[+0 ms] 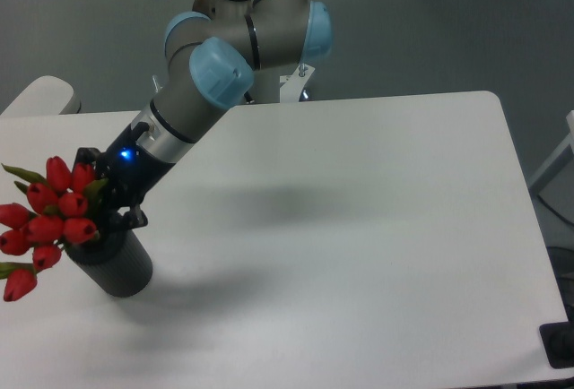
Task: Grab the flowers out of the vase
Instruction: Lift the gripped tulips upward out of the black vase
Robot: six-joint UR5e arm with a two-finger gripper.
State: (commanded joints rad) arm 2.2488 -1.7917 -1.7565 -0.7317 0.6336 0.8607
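Note:
The flowers [49,219], a bunch of red closed tulip buds with green leaves, stand in the vase [121,268], a dark grey ribbed cylinder at the table's left front. The bunch leans left, out over the table top. My gripper [100,211] reaches down-left from the arm and sits right at the vase's mouth, among the stems just right of the buds. Its black fingers [134,219] straddle the stem area. The fingertips are hidden behind the buds and the vase rim, so I cannot tell whether they close on the stems.
The white table [359,228] spreads to the right of the vase. The arm's base stands beyond the table's far edge. A second white surface [40,93] shows at the far left. A dark clamp [558,342] sits at the front right corner.

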